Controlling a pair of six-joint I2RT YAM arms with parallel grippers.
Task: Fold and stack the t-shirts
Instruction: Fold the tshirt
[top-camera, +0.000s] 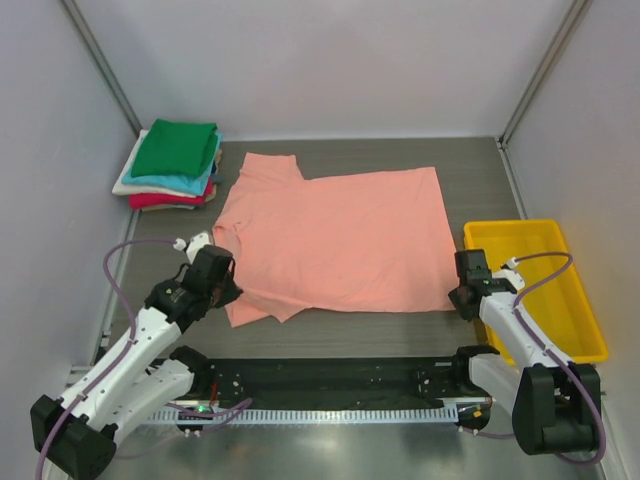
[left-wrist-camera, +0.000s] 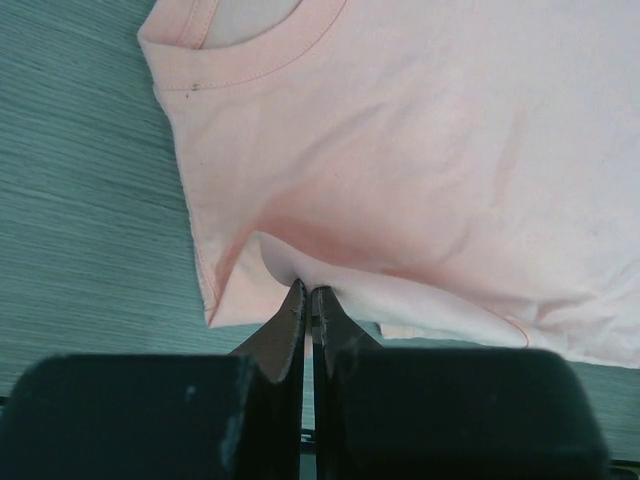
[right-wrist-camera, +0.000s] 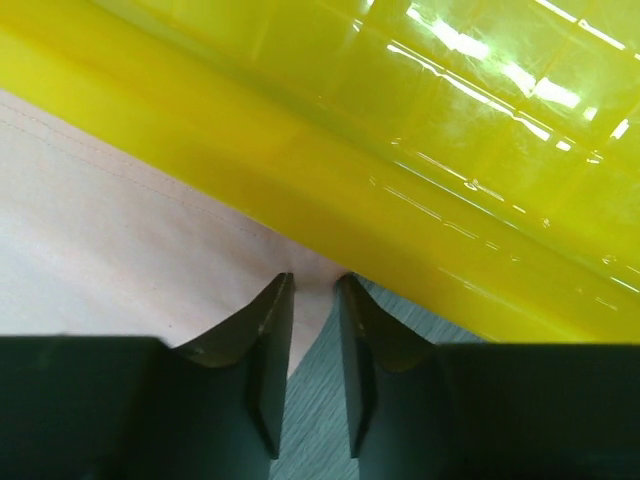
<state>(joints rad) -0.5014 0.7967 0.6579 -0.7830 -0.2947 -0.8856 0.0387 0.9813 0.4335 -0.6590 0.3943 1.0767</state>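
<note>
A salmon-pink t-shirt (top-camera: 340, 235) lies spread flat on the table, collar to the left, with its near-left sleeve folded under. My left gripper (top-camera: 228, 283) is shut on a raised fold of the shirt's cloth (left-wrist-camera: 420, 150) just below the collar; its tips (left-wrist-camera: 308, 292) pinch the cloth. My right gripper (top-camera: 462, 298) is open at the shirt's near-right hem corner; in the right wrist view the jaws (right-wrist-camera: 315, 283) straddle the tip of that corner (right-wrist-camera: 100, 230) without closing on it. A stack of folded t-shirts (top-camera: 172, 165), green on top, sits at the back left.
A yellow plastic bin (top-camera: 540, 228) stands at the right, its wall (right-wrist-camera: 400, 200) right beside my right gripper. Grey walls close in the table on the left, back and right. A black rail runs along the near edge.
</note>
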